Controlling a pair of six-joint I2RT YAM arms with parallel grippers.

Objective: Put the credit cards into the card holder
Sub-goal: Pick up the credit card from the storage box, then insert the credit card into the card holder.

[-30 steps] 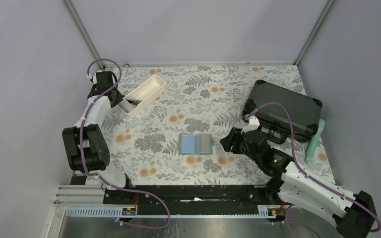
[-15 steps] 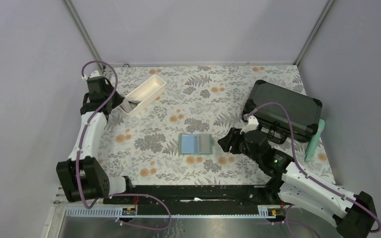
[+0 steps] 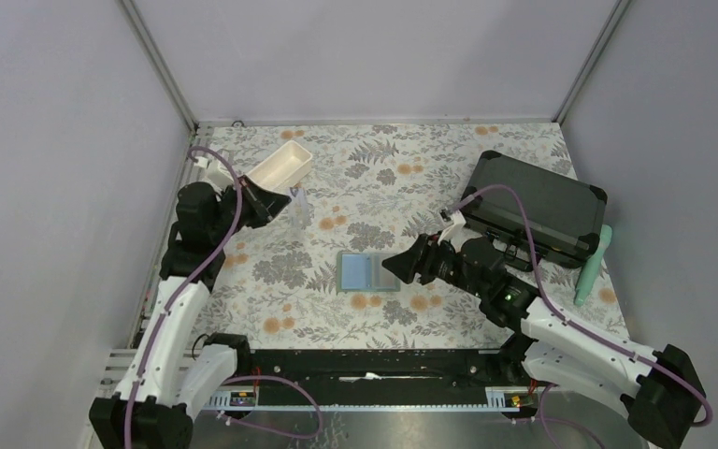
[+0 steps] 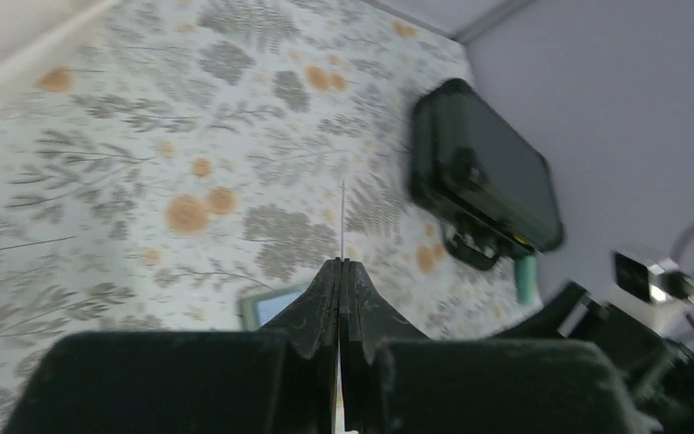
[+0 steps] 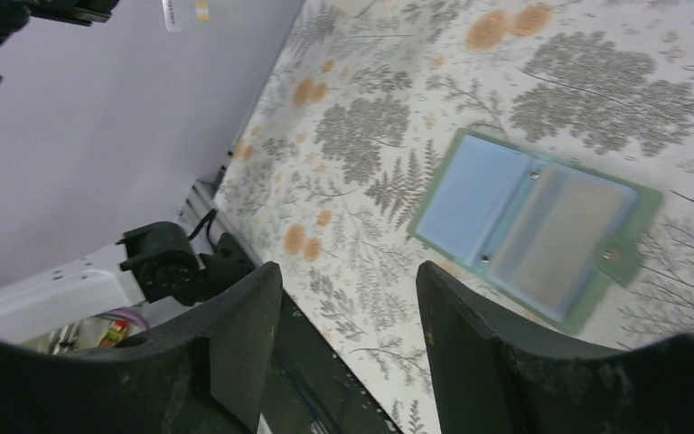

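left gripper [image 3: 284, 198]: fingers [image 4: 325, 298] pressed flat together, pinching a credit card by one edge; raised off the table, just in front of the near end of the white tray.
credit card [image 3: 300, 204]: pale and translucent, sticking out of the fingertips toward the right; seen edge-on in the left wrist view as a thin upright line [image 4: 342, 217]; at the very top of the right wrist view [image 5: 201, 11], with a small orange mark (print too blurred to read).
white tray [image 3: 280, 166]: oblong, lying at an angle near the far left corner; near end hidden behind the left gripper.
table [image 3: 374, 168]: covered in a grey fern and orange flower print.
card holder [image 3: 369, 271]: lying opened flat near the middle of the table, well apart from the held card; sage-green border, left pocket pale blue, right pocket greyer, snap tab on the right edge [image 5: 533, 231].
right gripper [image 3: 394, 267]: fingers [image 5: 244, 334] spread apart with nothing between them, only the printed cloth showing through the gap; tips raised well above the table, by the right edge of the card holder in the top view, not touching it.
black case [image 3: 538, 206]: large, closed, hard-shelled, on the far right of the table.
mint-green tool [image 3: 594, 267]: slim, lying along the right edge, just beside the black case.
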